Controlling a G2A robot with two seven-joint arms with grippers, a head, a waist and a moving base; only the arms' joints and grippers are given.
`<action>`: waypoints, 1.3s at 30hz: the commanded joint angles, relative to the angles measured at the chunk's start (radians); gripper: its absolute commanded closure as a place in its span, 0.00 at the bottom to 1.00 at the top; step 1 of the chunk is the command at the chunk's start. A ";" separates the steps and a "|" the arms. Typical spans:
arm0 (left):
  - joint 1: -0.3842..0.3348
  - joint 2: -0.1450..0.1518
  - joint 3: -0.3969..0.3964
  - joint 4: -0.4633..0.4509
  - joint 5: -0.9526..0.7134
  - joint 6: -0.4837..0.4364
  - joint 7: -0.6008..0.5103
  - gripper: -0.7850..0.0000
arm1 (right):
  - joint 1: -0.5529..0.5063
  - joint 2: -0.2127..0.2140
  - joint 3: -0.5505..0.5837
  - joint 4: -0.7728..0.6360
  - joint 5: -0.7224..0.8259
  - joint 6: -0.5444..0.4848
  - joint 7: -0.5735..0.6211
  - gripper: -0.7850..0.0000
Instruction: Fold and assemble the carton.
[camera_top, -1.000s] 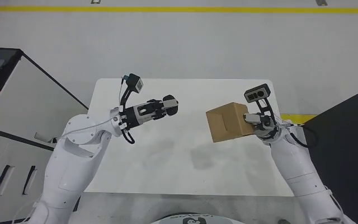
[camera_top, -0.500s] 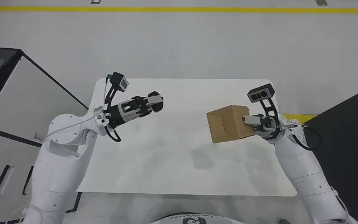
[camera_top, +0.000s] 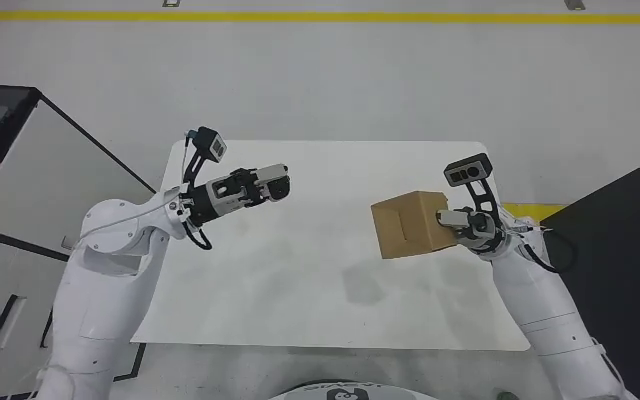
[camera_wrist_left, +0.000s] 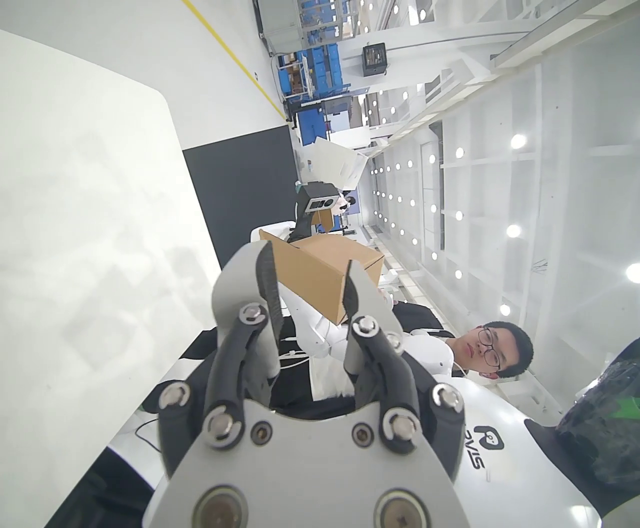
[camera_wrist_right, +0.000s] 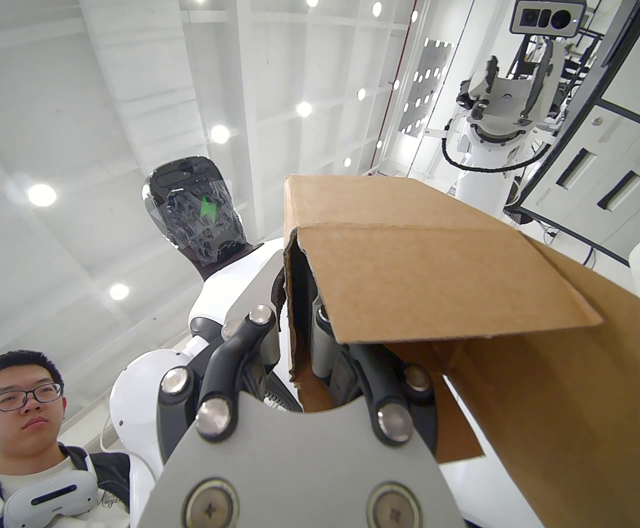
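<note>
The brown carton (camera_top: 410, 223) hangs above the right part of the white table (camera_top: 300, 290), formed into a box shape. My right gripper (camera_top: 452, 220) is shut on a wall of the carton (camera_wrist_right: 425, 260) at its right side, one finger inside and one outside. A flap stands out over the fingers in the right wrist view. My left gripper (camera_top: 280, 184) is over the table's left part, well apart from the carton, and it is open with nothing between its fingers (camera_wrist_left: 267, 280). The carton (camera_wrist_left: 320, 272) shows far off beyond them.
The table's rounded far edge (camera_top: 330, 143) runs behind both arms. A pale cabinet (camera_top: 20, 130) with a black frame stands off the table's left side and a black panel (camera_top: 600, 240) off its right. A yellow floor line (camera_top: 320, 17) runs far behind.
My left arm has drawn back to the left, away from the carton, with its gripper now opening. The right gripper and carton have shifted only slightly.
</note>
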 joint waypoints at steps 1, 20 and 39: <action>0.005 0.003 -0.028 0.011 -0.016 -0.003 -0.016 0.00 | 0.000 0.000 0.000 0.000 0.000 0.000 0.000 1.00; 0.038 0.030 -0.194 0.073 -0.008 0.003 -0.101 0.00 | 0.000 0.000 0.000 0.000 0.000 0.000 0.000 1.00; 0.038 0.030 -0.194 0.073 -0.008 0.003 -0.101 0.00 | 0.000 0.000 0.000 0.000 0.000 0.000 0.000 1.00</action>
